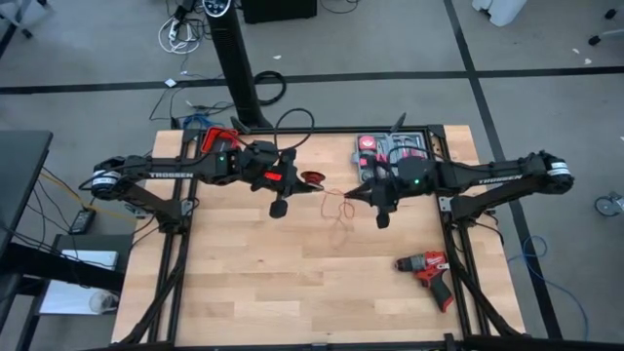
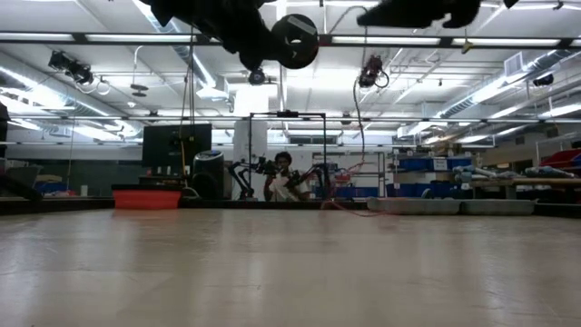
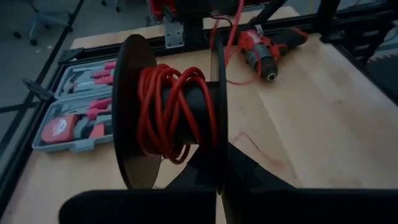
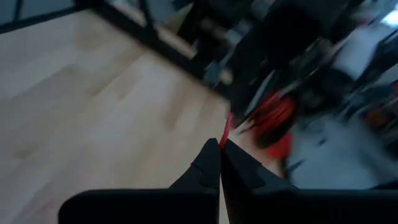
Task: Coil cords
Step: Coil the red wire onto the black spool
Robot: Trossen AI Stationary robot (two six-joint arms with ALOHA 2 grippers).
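1. Wooden table [image 1: 253,292] fills your high view, framed by black rails, with a grey floor around it.
2. Your left gripper [image 3: 219,163] is high over the table's middle, its fingers pressed together on a black spool [image 3: 134,112] wound with red cord [image 3: 171,112].
3. From the spool [image 1: 313,177] a thin red strand of the cords [image 1: 336,203] runs across to your right gripper [image 1: 363,196] and droops in a loose loop towards the wood.
4. Your right gripper [image 4: 220,155] is pinched shut on that red strand, held above the table facing the left arm.
5. You have a red drill [image 1: 427,268] lying on the table near the right arm's base, and an open tool case [image 1: 390,156] at the far edge.
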